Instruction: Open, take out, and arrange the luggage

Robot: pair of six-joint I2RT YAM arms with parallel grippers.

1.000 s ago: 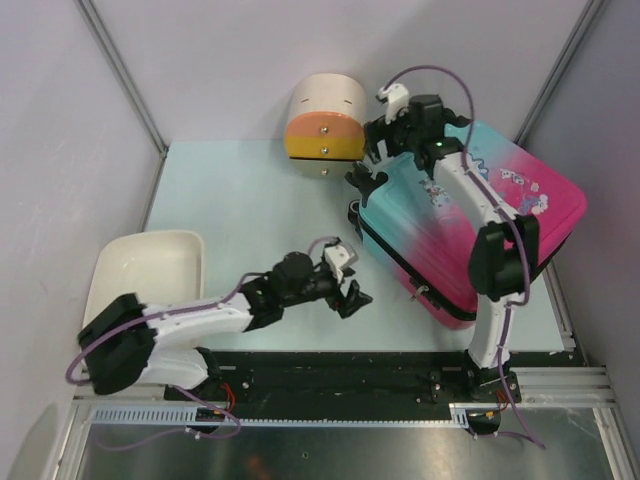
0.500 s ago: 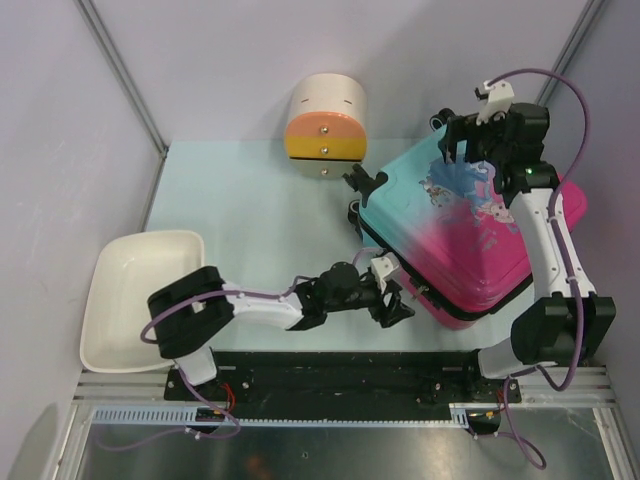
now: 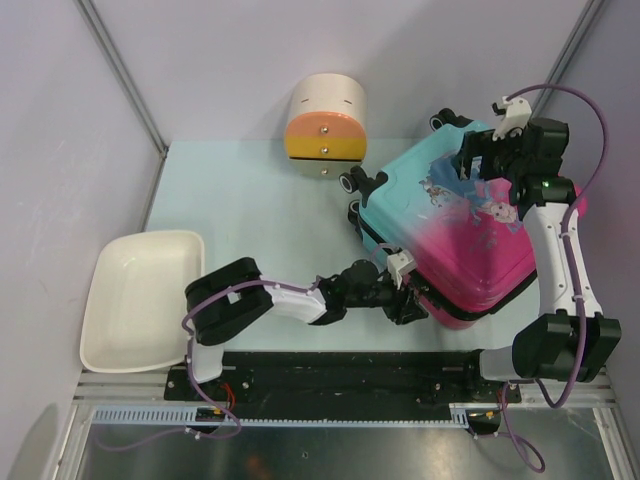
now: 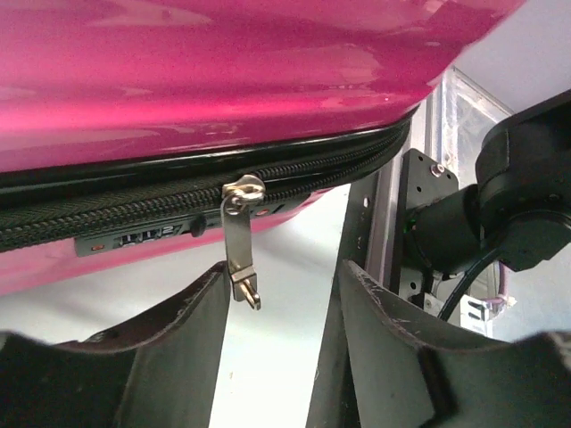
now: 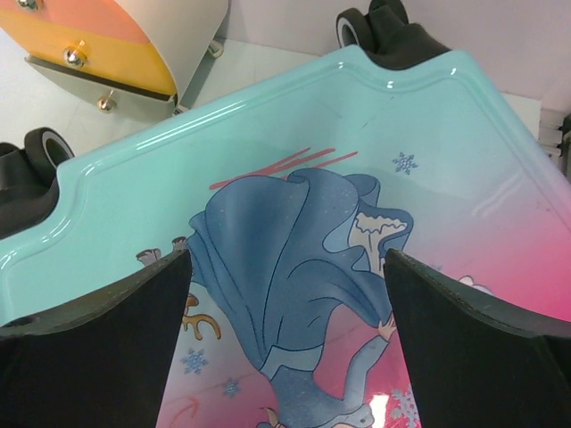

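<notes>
Top external: the closed princess suitcase [image 3: 455, 265] lies flat on the table, its wheeled teal end just beside the cream drawer box [image 3: 325, 120]. The left gripper [image 3: 408, 300] is at the suitcase's pink near edge and the right gripper [image 3: 478, 165] is over its teal lid.

Left wrist: fingers [image 4: 178, 339] are partly apart with the suitcase's zipper pull [image 4: 239, 245] dangling between them, nothing pinched.

Right wrist: fingers [image 5: 116, 303] are spread wide just above the suitcase lid, holding nothing.

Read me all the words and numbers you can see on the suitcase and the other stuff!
Lock on the suitcase: small number dials, too blurred to read.
Suitcase lid: a princess picture and snowflakes, no readable words.
Drawer box: nothing written.
</notes>
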